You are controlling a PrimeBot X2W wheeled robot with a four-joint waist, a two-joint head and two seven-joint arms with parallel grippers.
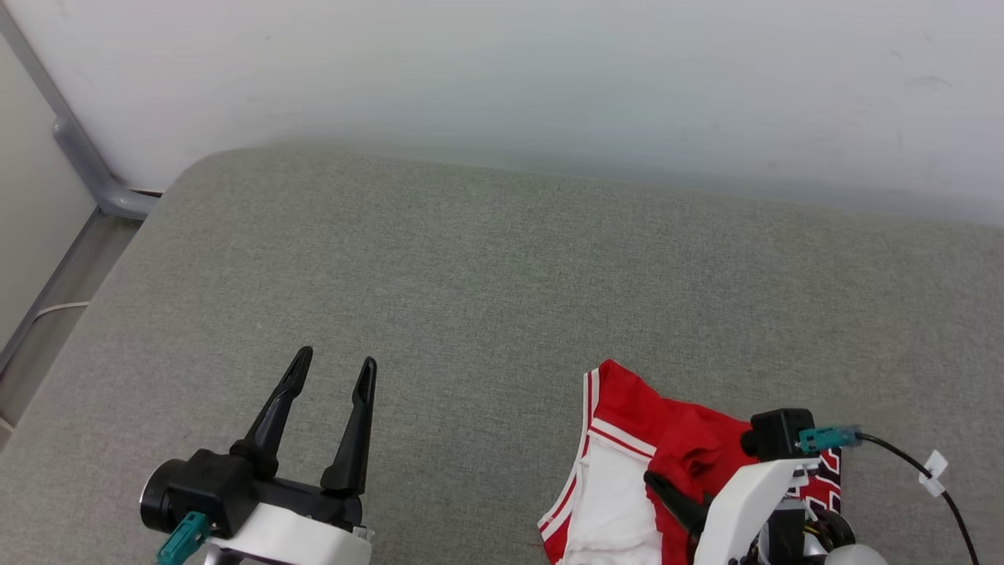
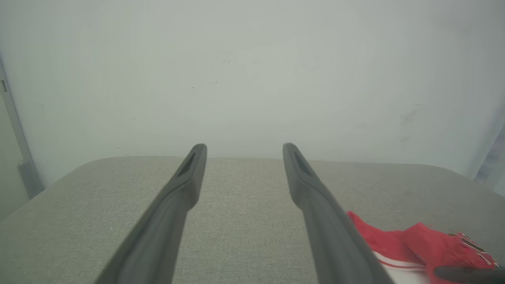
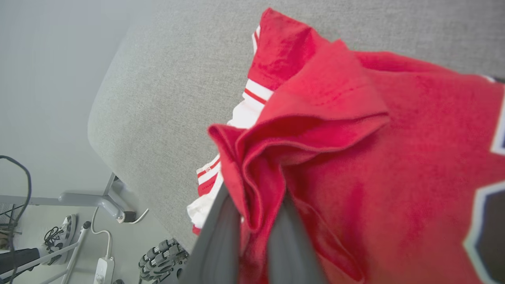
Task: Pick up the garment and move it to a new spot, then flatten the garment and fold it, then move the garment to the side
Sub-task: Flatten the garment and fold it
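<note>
Red garment (image 1: 690,447) with white sleeve and red-white striped trim, grey woven table (image 1: 471,298), black-fingered grippers

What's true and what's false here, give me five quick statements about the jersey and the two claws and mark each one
1. The right claw is shut on a fold of the red jersey. True.
2. The left claw is open and empty. True.
3. The red jersey lies flat and folded. False: it is crumpled in a heap.
4. The left claw touches the red jersey. False: it is apart from it, over the grey fabric surface.
5. The red jersey sits on a wooden table. False: it is on the grey fabric surface.
</note>
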